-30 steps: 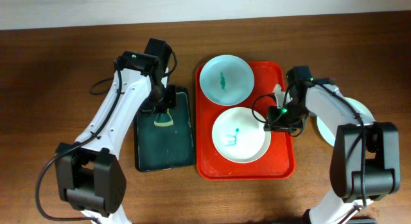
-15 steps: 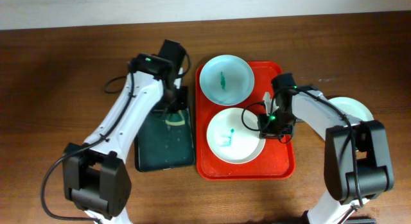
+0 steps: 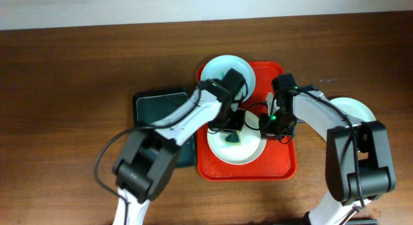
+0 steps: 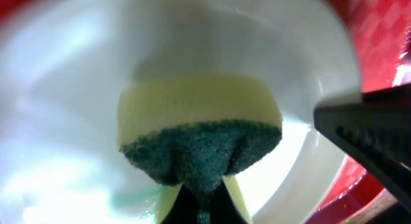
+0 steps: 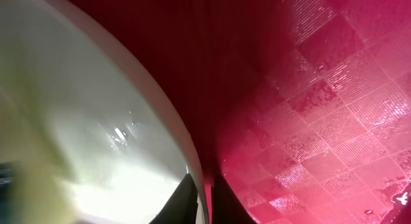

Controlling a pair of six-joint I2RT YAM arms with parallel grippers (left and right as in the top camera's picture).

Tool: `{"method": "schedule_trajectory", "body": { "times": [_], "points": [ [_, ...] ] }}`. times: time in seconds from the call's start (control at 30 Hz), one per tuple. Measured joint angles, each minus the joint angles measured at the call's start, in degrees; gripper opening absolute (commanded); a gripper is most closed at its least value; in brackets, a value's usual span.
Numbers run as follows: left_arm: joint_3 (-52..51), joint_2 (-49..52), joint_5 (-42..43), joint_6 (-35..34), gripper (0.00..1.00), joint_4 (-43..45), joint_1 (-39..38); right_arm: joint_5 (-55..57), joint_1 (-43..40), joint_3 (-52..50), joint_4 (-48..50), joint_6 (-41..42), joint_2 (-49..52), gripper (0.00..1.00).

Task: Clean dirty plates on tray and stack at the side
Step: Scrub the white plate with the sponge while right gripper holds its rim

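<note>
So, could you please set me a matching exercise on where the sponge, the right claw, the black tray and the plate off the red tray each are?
1 sponge
2 right claw
3 black tray
4 off-tray plate

A on the table, right of the red tray
B left of the red tray
C in the left claw, over the near plate
D at the near plate's rim

Pairs: 1-C, 2-D, 3-B, 4-A
</note>
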Motion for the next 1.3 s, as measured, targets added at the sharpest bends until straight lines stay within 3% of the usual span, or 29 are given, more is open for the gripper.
{"method": "schedule_trajectory", "body": {
  "times": [0.2, 0.43, 0.7, 0.83, 1.0, 1.3],
  "points": [
    [0.0, 1.7, 1.8, -0.6, 0.0, -0.9, -0.1, 0.2, 0.0, 0.0, 0.0, 0.0, 0.0, 0.11],
    [1.2, 1.4, -13.5, -3.9, 0.0, -11.4, -0.3, -0.9, 0.2, 0.0, 0.0, 0.2, 0.0, 0.11],
    [1.2, 1.2, -19.7, -6.2, 0.0, -12.5, -0.5, -0.9, 0.2, 0.0, -0.1, 0.2, 0.0, 0.11],
    [1.2, 1.1, -18.5, -7.2, 0.0, -10.5, -0.3, -0.6, 0.2, 0.0, -0.3, 0.2, 0.0, 0.11],
    [1.0, 1.1, -8.7, -7.1, 0.0, -2.1, 0.7, 1.5, -0.2, 0.0, -0.9, 0.4, 0.0, 0.11],
    [1.0, 1.7, -2.7, -4.4, 0.0, -0.6, -4.7, 2.0, -0.3, 0.0, -1.3, 0.7, 0.0, 0.11]
  ]
}}
